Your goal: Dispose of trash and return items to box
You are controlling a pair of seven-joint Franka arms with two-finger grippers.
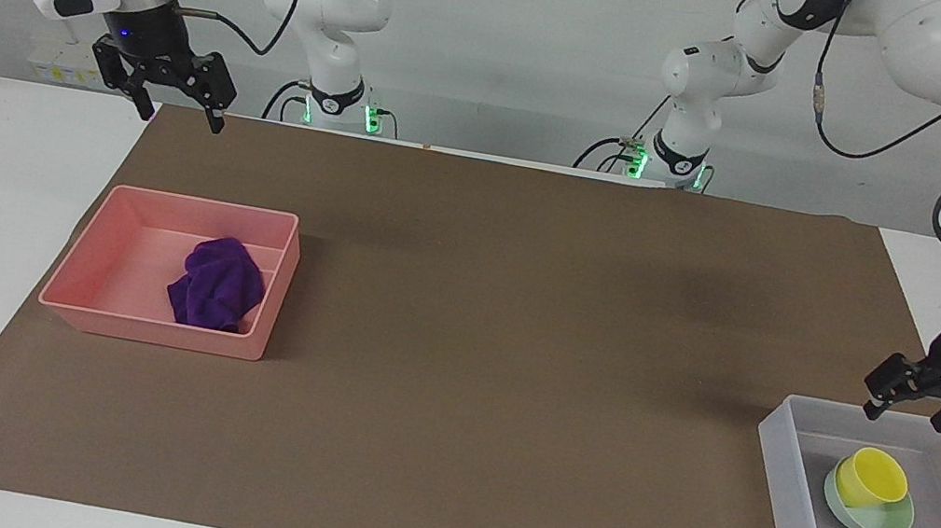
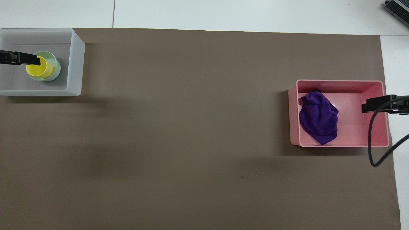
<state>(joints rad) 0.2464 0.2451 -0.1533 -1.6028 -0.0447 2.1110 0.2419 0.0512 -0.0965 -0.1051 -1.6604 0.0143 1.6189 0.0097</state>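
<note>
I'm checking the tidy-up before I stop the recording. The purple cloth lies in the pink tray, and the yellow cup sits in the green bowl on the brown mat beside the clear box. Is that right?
Not quite. The facing view shows the yellow cup sitting in the green bowl inside the clear box, not on the brown mat beside it. The purple cloth does lie in the pink tray.

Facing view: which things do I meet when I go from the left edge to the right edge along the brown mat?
Pink plastic rectangular tray → deep purple fabric cloth inside it → translucent whitish rectangular plastic box → small yellow plastic cup, sitting in the shallow mint-green round bowl inside that box.
</note>
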